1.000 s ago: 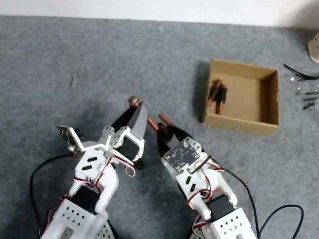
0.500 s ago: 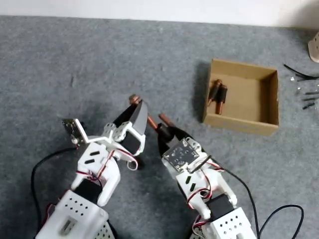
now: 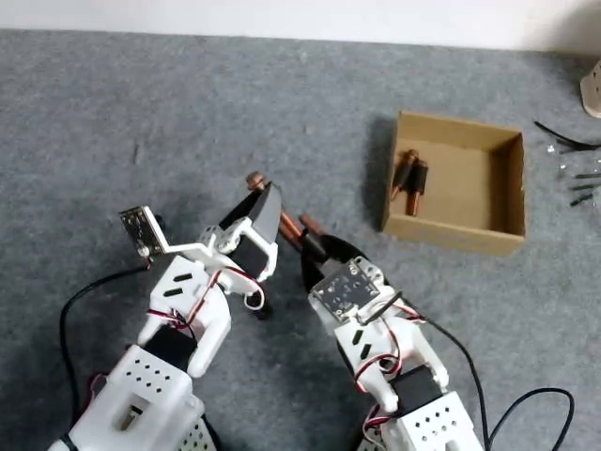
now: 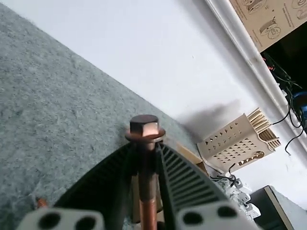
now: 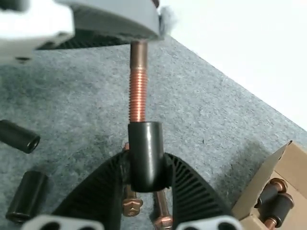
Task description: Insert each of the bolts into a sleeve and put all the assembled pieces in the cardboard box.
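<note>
My left gripper (image 4: 144, 149) is clamped on a copper bolt (image 4: 144, 130), its hexagon head jutting past the fingertips. My right gripper (image 5: 147, 165) grips a black sleeve (image 5: 145, 143). The bolt's threaded end meets the sleeve's mouth above the grey carpet (image 3: 188, 113), where two loose sleeves (image 5: 19, 136) and two spare bolts (image 5: 130, 205) lie. Two assembled pieces (image 3: 410, 177) rest in the cardboard box (image 3: 451, 237), beyond the right arm.
</note>
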Tool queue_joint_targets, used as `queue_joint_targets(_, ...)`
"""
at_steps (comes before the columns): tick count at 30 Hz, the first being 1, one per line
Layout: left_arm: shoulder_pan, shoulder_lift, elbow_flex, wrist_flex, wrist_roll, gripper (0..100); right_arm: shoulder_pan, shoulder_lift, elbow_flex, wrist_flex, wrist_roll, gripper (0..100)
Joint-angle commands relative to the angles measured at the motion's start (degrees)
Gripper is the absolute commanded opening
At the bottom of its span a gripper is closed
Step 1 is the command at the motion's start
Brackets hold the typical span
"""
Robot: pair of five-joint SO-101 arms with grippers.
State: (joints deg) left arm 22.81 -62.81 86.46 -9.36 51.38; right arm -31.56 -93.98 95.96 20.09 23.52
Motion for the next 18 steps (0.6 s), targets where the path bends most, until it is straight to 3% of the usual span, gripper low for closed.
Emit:
queue_joint_targets(1,1.63,0.66,-1.89,-0.09,0.35,1,0.57,-1.1,7.87,-3.65,-0.53,0.5)
queue_joint_targets(18,1.63,1.19,-3.91,0.0,3.6,1,1.19,-1.01,7.96,-3.74,-0.97,0.5)
